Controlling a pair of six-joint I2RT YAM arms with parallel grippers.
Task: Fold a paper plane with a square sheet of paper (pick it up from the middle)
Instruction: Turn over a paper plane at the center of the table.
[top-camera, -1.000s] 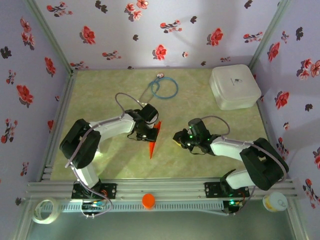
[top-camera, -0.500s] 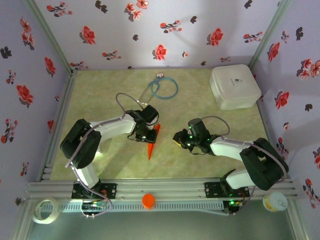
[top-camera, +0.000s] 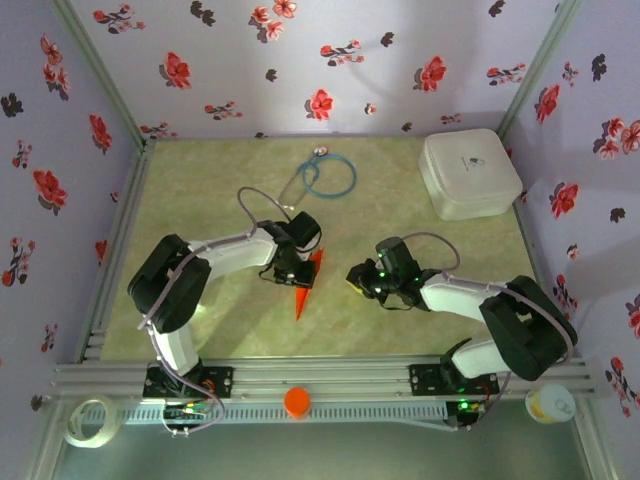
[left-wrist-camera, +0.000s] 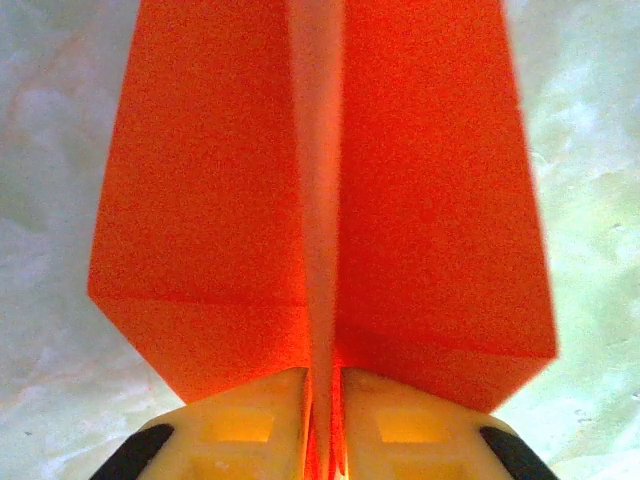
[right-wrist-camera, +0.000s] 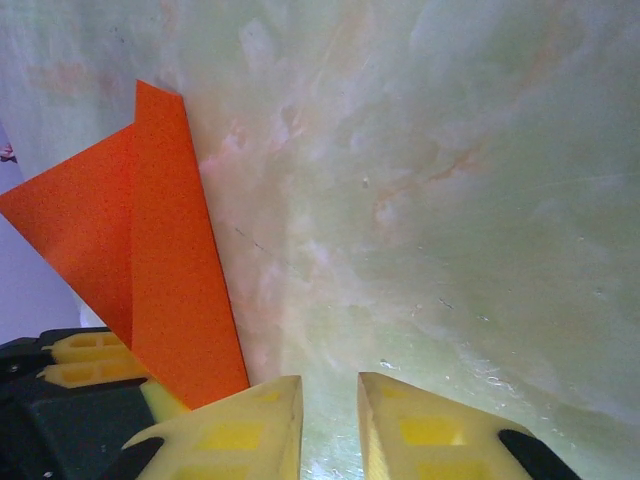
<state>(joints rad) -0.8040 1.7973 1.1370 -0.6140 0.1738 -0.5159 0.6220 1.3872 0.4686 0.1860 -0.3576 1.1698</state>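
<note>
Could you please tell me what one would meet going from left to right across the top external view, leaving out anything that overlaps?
the roll of tape → the paper plane → the right gripper → the white rounded box → the round pale tub

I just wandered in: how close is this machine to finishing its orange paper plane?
Done: the paper plane is already a pointed dart with wings. In hand: the left gripper pinches its central ridge; the right gripper is open, empty. Left: probably just releasing it.
</note>
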